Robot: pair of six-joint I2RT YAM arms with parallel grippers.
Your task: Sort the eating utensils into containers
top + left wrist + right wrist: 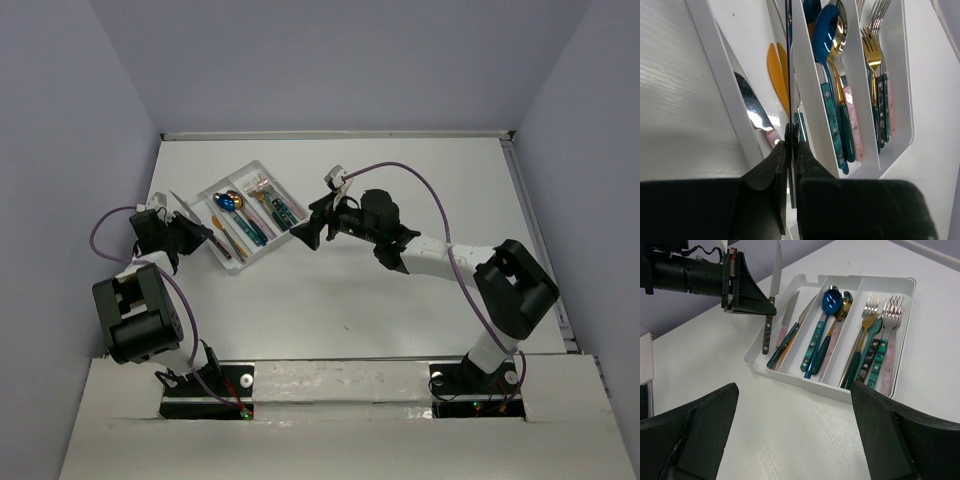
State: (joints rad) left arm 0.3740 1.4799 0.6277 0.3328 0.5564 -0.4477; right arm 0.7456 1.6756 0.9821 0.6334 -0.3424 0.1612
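While clamped between left fingers (749, 295), knife (776, 270) slanted, by tray (805, 381) edge.

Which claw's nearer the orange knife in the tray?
Left. The left claw, pinching a dark-handled knife, hovers beside the orange knife; open right claw sits past the white plastic tray's opposite side.

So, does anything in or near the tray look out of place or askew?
Only one knife: the left hand holds it at a slant, blade up, by the tray's knife compartment, while other utensils lie flat, sorted by kind.
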